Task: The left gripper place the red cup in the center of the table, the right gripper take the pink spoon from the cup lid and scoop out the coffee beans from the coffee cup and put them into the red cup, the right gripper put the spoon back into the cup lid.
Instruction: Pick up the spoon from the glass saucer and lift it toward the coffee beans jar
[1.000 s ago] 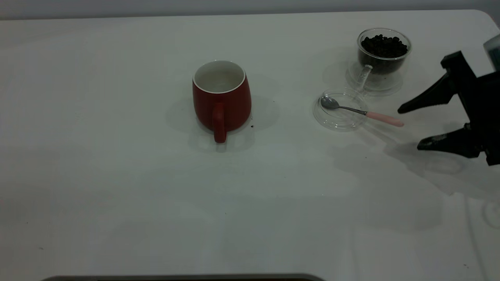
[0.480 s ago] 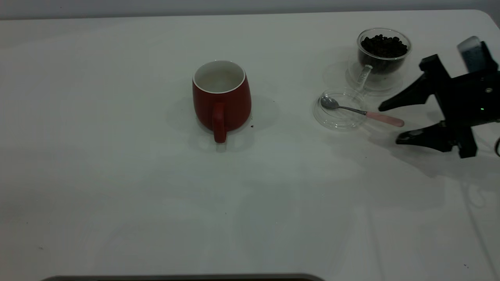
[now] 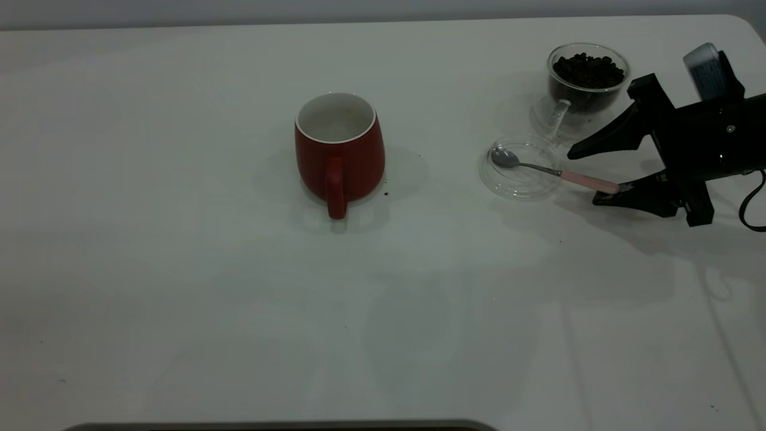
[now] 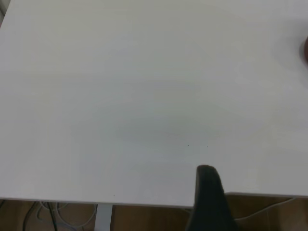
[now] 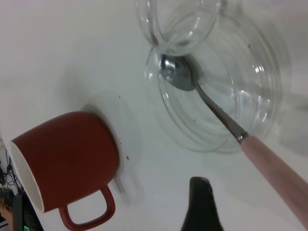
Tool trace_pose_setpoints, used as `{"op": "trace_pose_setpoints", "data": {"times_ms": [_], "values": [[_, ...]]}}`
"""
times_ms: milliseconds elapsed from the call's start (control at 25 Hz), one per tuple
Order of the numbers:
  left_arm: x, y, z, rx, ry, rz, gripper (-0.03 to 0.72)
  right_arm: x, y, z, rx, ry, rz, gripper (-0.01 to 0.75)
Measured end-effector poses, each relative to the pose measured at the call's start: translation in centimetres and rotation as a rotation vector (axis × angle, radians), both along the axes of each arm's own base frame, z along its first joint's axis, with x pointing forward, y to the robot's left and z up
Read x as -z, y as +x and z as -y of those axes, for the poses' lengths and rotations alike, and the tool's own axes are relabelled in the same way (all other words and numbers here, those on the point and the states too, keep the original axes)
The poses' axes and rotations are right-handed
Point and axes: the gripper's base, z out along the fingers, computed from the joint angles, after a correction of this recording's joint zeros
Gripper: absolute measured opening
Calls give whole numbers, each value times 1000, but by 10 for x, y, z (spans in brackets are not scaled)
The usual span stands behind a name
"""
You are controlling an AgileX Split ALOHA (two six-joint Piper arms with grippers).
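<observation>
White table (image 3: 179, 299) fills frame. Right gripper (image 3: 583, 175) at right edge, jaws spread wide around the handle end of the pink spoon (image 3: 553, 172), lower jaw tip at the handle, nothing gripped. Red cup (image 3: 339, 149) upright at centre, handle toward bottom. Coffee cup (image 3: 585, 81) upper right, coffee beans (image 3: 587, 69) inside. Cup lid (image 3: 519, 167) just below-left, spoon bowl in it.

The red cup (image 3: 339, 149) stands mid-bench (image 3: 179, 269). To its right the pink spoon (image 3: 553, 172) lies in the cup lid (image 3: 519, 167); behind that stands the coffee cup (image 3: 585, 84), holding the coffee beans (image 3: 587, 70).
</observation>
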Motion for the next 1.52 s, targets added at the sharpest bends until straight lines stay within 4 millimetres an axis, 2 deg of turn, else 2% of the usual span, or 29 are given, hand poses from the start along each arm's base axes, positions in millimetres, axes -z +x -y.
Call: {"op": "trace_pose_setpoints", "data": {"times_ms": [240, 400, 560, 760, 960, 1320, 1520], "values": [[0, 0, 0, 1, 2, 0, 569, 0, 1, -1, -4, 11, 7, 563], [0, 0, 0, 1, 2, 0, 569, 0, 1, -1, -8, 15, 11, 471], [0, 0, 0, 1, 2, 0, 569, -2, 2, 8, -10, 19, 49, 361], [0, 0, 0, 1, 1, 0, 569, -7, 4, 22, -2, 40, 104, 293], [0, 0, 0, 1, 1, 0, 569, -8, 4, 23, -12, 43, 124, 216], [0, 0, 0, 0, 0, 0, 569, -9, 4, 23, -25, 41, 139, 196], [0, 0, 0, 0, -1, 0, 569, -9, 3, 22, -52, 37, 146, 109]]}}
